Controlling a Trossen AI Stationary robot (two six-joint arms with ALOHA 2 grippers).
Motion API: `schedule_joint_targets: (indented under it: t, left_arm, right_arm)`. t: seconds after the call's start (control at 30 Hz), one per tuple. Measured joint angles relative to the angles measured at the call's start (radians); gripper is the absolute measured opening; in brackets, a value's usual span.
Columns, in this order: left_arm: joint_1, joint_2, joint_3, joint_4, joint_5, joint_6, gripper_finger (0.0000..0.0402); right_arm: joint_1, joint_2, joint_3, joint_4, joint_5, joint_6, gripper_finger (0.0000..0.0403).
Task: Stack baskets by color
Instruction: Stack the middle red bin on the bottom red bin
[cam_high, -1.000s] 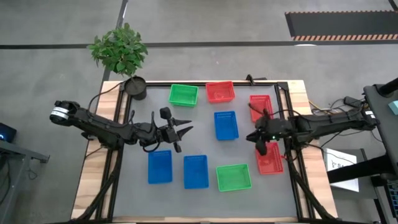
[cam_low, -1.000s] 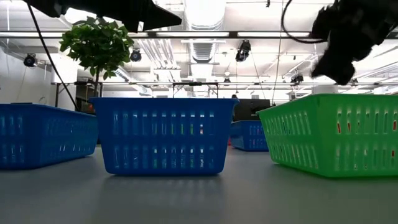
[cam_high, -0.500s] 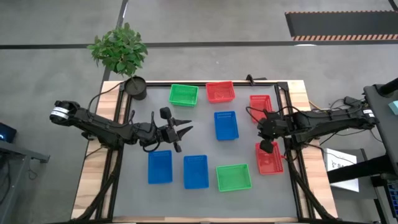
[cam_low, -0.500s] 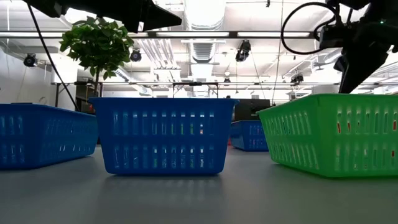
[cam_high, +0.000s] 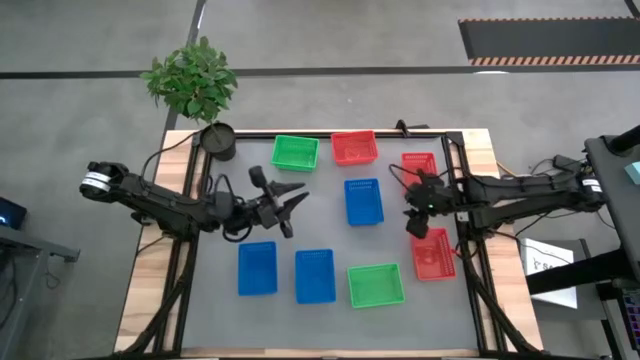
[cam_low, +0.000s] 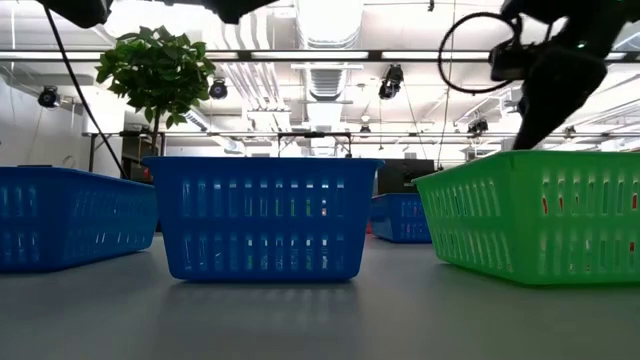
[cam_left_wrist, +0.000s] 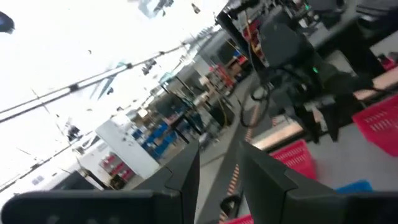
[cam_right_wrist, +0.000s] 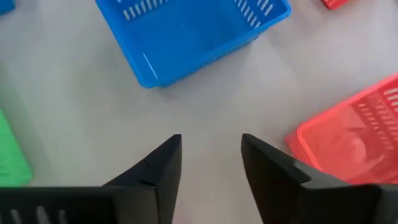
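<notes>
In the high view, green baskets sit at the far left (cam_high: 295, 152) and near middle (cam_high: 376, 285). Red baskets rest at the far middle (cam_high: 354, 147), the right (cam_high: 420, 162) and the near right (cam_high: 433, 255). Blue baskets stand in the centre (cam_high: 364, 201) and near left (cam_high: 257, 268), (cam_high: 315, 275). My left gripper (cam_high: 292, 195) hovers open above the mat left of centre, holding nothing. My right gripper (cam_right_wrist: 211, 146) is open over bare mat between the centre blue basket (cam_right_wrist: 186, 31) and the near-right red basket (cam_right_wrist: 354, 137).
A round black pot (cam_high: 217, 141) with a leafy plant (cam_high: 190, 78) stands at the table's far left corner. Black frame rails (cam_high: 455, 160) run along the mat's edges. Bare grey mat (cam_high: 300, 225) lies in the middle between the baskets.
My right gripper has drawn away from the near-right red basket toward the table's far edge and left, and now points more steeply down; the basket stays put. My left gripper has tipped its fingers upward and rolled, staying over the same spot.
</notes>
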Motion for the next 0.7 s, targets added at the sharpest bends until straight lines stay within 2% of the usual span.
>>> schedule_joint_targets:
  t: [0.17,0.4,0.7]
  left_arm:
    - [0.0,0.0,0.0,0.02,0.001,0.003,0.0093]
    - [0.0,0.012,-0.004,0.015,0.001,-0.004,0.0093]
    - [0.0,0.013,-0.013,0.014,-0.001,-0.005,0.0093]
  right_arm:
    - [-0.03,0.104,0.056,-0.005,-0.009,-0.054,0.0181]
    - [-0.06,0.198,0.129,-0.032,-0.044,-0.154,0.0185]
    - [-0.163,0.238,0.242,-0.217,-0.099,-0.336,0.0185]
